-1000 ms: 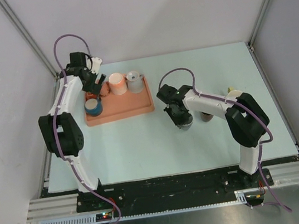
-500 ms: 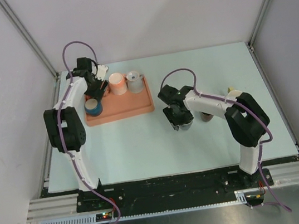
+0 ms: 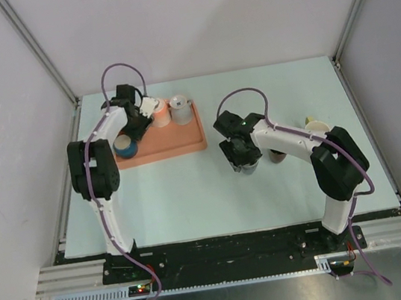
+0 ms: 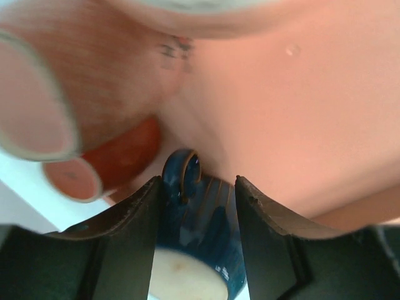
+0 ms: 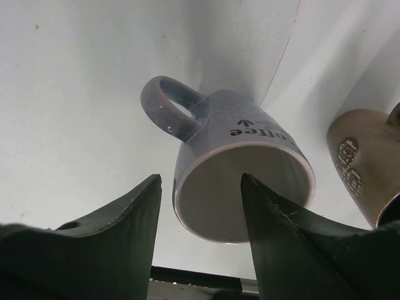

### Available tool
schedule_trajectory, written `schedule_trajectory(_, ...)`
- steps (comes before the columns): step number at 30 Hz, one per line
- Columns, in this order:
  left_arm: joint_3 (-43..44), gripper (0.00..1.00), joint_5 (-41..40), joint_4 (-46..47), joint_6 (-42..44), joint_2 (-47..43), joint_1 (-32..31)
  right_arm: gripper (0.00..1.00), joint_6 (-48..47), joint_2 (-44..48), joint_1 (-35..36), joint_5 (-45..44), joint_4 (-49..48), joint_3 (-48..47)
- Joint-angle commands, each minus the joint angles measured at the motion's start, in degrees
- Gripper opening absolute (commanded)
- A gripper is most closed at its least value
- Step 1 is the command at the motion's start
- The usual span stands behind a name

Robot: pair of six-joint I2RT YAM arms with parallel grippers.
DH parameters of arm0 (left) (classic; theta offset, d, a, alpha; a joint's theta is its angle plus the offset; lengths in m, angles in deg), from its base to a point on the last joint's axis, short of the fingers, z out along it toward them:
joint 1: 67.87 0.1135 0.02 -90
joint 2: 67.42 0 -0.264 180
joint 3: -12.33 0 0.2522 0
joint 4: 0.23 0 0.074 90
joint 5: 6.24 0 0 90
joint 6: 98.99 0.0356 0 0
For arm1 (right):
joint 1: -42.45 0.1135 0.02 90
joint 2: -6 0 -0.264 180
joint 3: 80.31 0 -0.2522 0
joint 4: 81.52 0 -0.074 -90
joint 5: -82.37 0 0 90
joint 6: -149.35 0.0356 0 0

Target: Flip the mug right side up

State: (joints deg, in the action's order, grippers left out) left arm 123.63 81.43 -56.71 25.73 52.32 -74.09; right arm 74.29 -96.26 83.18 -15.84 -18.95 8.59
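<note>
A dark blue mug stands mouth down at the left end of the orange tray. In the left wrist view it sits between my left gripper's open jaws, handle pointing away; I cannot tell whether they touch it. From above, the left gripper is at the tray's back left. A lavender mug stands mouth up on the table just beyond my open right gripper. From above, the right gripper hides most of that mug.
A pink mug and a grey mug stand at the back of the tray. A small red cup lies beside the blue mug. A brown mug sits right of the lavender one, and a cream object lies farther right.
The left arm has swung right and its gripper has shifted right along the tray's back, while the blue mug stayed put. The right gripper has barely moved over the lavender mug.
</note>
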Motion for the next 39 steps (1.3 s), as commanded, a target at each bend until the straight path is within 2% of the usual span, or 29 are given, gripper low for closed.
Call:
schedule_trajectory(1,-5.37,0.53,4.69,-1.59,4.24,-5.42,-1.59,0.59,0.04,2.31,-0.57,-1.67,0.66,-0.09)
schedule_trajectory(7,-6.63,0.53,9.35,-3.18,8.32,-8.34,-1.86,0.59,-0.4,2.71,-1.1,-1.7,0.84,-0.11)
schedule_trajectory(13,-1.71,0.52,2.38,-3.37,10.22,-5.15,-1.91,0.6,-0.83,2.88,-1.34,-2.03,1.02,-0.1)
schedule_trajectory(19,-5.49,0.53,-0.17,-4.09,19.2,-6.18,-2.11,0.64,-0.81,3.08,-1.31,-2.39,1.27,-0.09)
schedule_trajectory(21,-7.31,0.5,-0.87,-4.18,20.62,-6.25,-2.32,0.64,-0.86,3.13,-1.32,-2.42,1.21,-0.09)
schedule_trajectory(23,-7.79,0.36,-1.37,-4.14,20.51,-5.68,-2.4,0.65,-0.92,3.32,-1.33,-2.29,1.13,-0.13)
schedule_trajectory(25,-7.45,0.12,-1.43,-4.13,19.69,-5.18,-2.42,0.67,-1.06,3.83,-1.3,-1.84,1.13,-0.15)
schedule_trajectory(27,-6.96,0.03,-0.92,-4.13,18.83,-5.37,-2.47,0.68,-1.49,4.68,-1.12,-1.42,1.11,-0.17)
schedule_trajectory(31,-5.72,0.0,2.36,-4.23,16.65,-8.2,-2.71,0.71,-2.96,7.52,-0.59,0.77,0.93,-0.38)
schedule_trajectory(39,-2.47,0.0,14.55,-5.48,8.23,-18.57,-4.1,0.87,-5.38,19.48,-1.59,13.52,-5.67,-0.93)
